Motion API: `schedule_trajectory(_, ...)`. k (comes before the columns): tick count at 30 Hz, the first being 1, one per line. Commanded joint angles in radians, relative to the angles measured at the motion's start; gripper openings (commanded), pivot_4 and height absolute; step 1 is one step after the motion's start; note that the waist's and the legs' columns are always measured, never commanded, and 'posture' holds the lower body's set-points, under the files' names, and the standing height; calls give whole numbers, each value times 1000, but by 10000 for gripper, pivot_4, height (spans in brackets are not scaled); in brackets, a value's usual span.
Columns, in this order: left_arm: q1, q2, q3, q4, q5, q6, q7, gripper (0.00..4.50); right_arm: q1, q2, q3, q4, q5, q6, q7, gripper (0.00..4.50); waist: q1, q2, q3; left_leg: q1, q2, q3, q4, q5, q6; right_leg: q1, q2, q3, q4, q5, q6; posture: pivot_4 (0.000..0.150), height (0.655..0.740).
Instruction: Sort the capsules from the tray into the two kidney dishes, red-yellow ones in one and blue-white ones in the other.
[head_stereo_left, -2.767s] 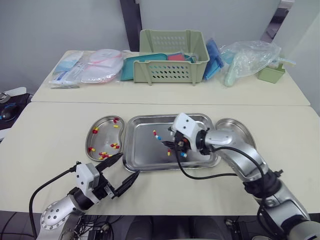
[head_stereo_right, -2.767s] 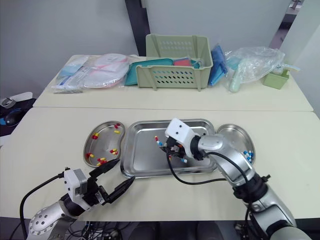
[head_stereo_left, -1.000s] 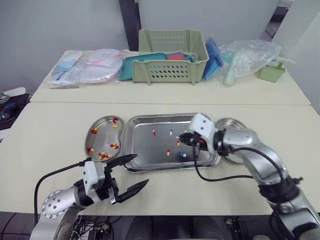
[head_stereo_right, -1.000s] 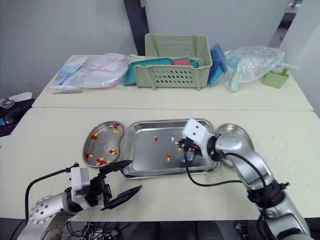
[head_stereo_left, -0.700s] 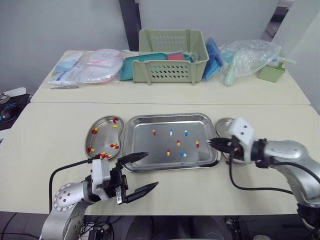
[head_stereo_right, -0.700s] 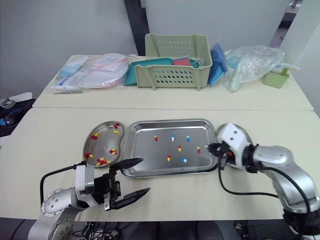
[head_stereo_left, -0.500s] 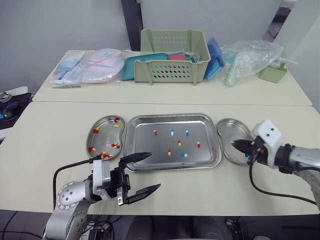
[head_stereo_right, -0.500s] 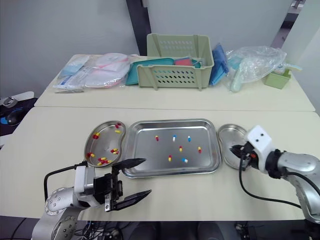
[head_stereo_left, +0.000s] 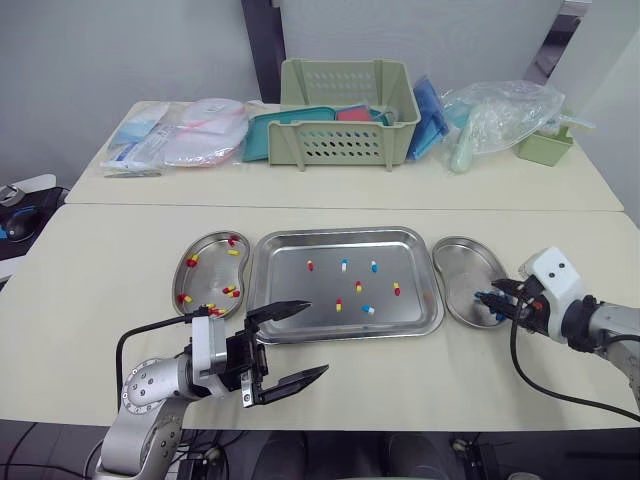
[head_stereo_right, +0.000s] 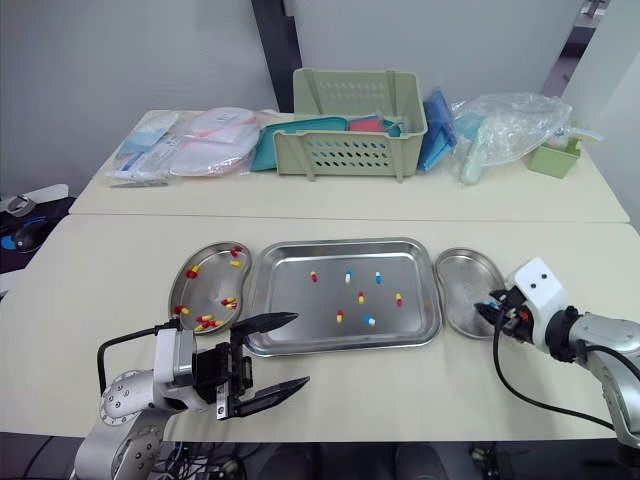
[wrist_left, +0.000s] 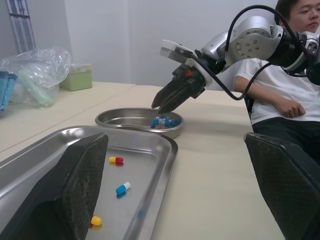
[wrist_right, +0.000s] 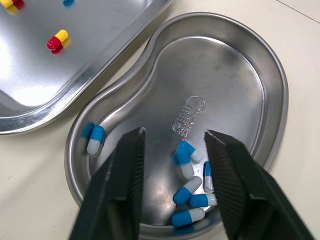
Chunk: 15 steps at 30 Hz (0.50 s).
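Over the right steel kidney dish (head_stereo_left: 460, 262), right tool (wrist_right: 173, 134) parted and empty, partly hiding blue-white capsules (wrist_right: 188, 194) beneath, left tool (head_stereo_left: 315, 338) spread wide, empty, beside the rectangular steel tray (head_stereo_left: 290, 280).

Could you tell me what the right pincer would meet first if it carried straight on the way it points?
The right pincer, open, would likely meet the blue-white capsules in the right kidney dish.

Clinic-style lab room, steel kidney dishes (head_stereo_left: 208, 276), steel tray (head_stereo_left: 318, 290), packaged medical supplies (head_stereo_left: 172, 140), green basket (head_stereo_left: 345, 142), plain tables (head_stereo_left: 100, 262)
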Motion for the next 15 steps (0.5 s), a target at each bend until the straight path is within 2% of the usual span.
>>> schedule_trajectory(1, 8, 8, 20, -40, -14, 13, 36, 45000, -6, -10, -47, -13, 12, -56, -3, 31135, 0, 0, 0, 0, 0, 0, 0, 0, 0, 0, 0, 0, 0, 0, 0, 1500, 7400)
schedule_trajectory(5, 22, 7, 86, -54, -13, 49, 146, 45000, 21, -22, -67, 1, 1, -171, 24, 44243, 0, 0, 0, 0, 0, 0, 0, 0, 0, 0, 0, 0, 0, 0, 0, 1500, 7400)
schedule_trajectory(10, 97, -6, 249, -79, 11, 77, 340, 45000, 107, -37, -90, 30, -36, -474, 127, 44243, 0, -1, 0, 0, 0, 0, 0, 0, 0, 0, 0, 0, 0, 0, 0, 1500, 7400)
schedule_trajectory(15, 173, 27, 460, -56, 69, 136, 526, 45000, 133, -98, -162, 118, 30, -547, 269, 44243, 1, -1, 1, 1, 0, 0, 0, 0, 0, 2, 0, 0, 0, 0, 0, 1500, 7400)
